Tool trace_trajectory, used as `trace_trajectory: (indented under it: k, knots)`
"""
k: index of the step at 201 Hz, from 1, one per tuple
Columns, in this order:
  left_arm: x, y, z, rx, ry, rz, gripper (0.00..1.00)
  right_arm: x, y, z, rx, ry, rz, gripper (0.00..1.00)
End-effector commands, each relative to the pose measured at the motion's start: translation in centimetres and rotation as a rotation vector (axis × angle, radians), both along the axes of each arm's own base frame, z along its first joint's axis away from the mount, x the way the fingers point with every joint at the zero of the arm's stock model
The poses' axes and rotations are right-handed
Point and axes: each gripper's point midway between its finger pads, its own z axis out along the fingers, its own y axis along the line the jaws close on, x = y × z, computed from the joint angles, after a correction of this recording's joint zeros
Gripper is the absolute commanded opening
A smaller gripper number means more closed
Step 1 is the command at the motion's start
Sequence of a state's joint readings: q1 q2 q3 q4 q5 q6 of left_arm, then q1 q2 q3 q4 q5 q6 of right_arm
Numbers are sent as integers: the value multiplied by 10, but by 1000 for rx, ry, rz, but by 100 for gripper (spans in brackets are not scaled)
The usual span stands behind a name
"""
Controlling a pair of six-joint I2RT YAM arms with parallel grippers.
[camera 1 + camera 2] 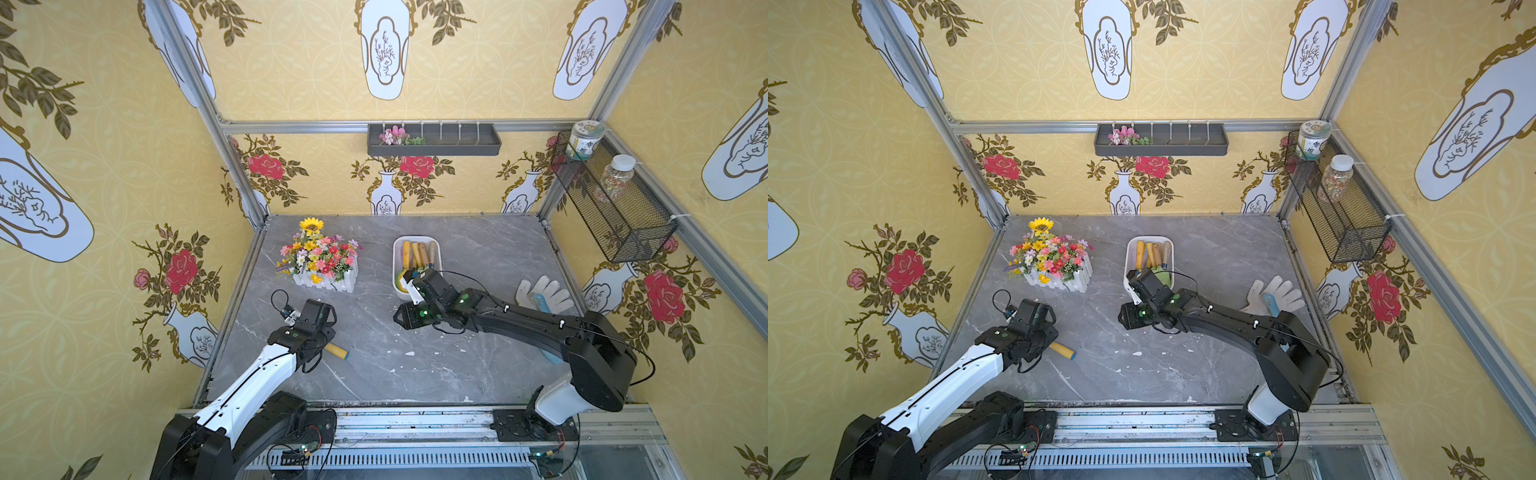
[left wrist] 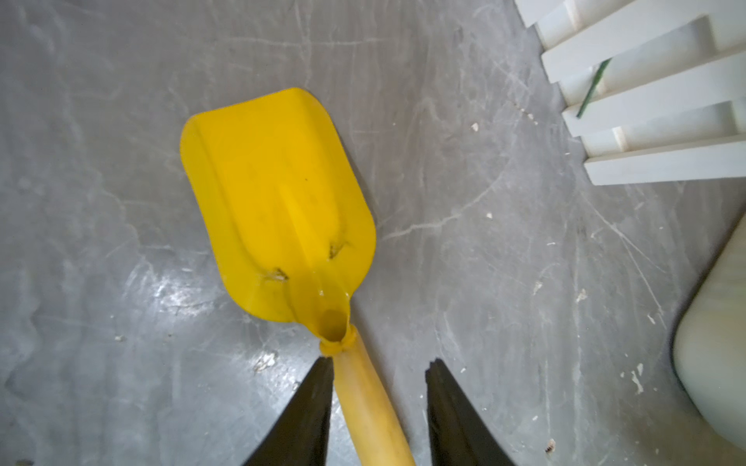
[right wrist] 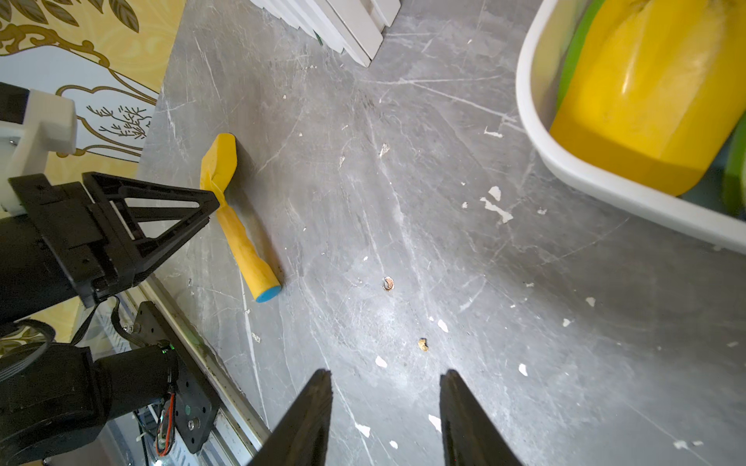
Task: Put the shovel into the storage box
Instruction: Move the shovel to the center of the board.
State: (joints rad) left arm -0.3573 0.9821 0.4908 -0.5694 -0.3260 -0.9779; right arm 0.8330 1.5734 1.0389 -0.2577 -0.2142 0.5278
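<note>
The left end effector (image 2: pixel 379 363) angles down, jaws parted, the white left arm (image 1: pixel 266 365) stretched out behind it. The right end effector (image 3: pixel 385 373), jaws apart, leads the bent black right arm (image 1: pixel 540 328).

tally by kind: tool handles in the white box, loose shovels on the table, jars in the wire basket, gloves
wooden tool handles in the white glossy rectangular storage box: 4
loose yellow flat-bladed shovel on the grey marble table: 1
clear jars in the black wire mesh basket: 2
white knit glove: 1
total: 8
</note>
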Motion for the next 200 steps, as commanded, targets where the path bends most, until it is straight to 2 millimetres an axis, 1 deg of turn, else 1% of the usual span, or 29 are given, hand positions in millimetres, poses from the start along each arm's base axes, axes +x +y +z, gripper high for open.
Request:
trace_trajectory:
  k: [1,59,103,128,167,200]
  knots:
    - [-3,4,-6,0,11,34,43,2,4,3,24,-11,-2,48]
    - [-9,4,-25,-5,47,43,42,1,0,0,19,-11,-10,48]
    - [-10,2,-34,-8,66,40,40,1,-1,1,20,-15,-14,48]
    - [-9,-1,-33,-22,63,35,39,0,-4,0,21,-14,-19,48]
    - [-5,-1,-26,-19,49,26,40,-1,-5,1,21,-16,-23,48]
    - [-6,-2,-28,-26,55,23,40,-1,-5,0,22,-17,-24,48]
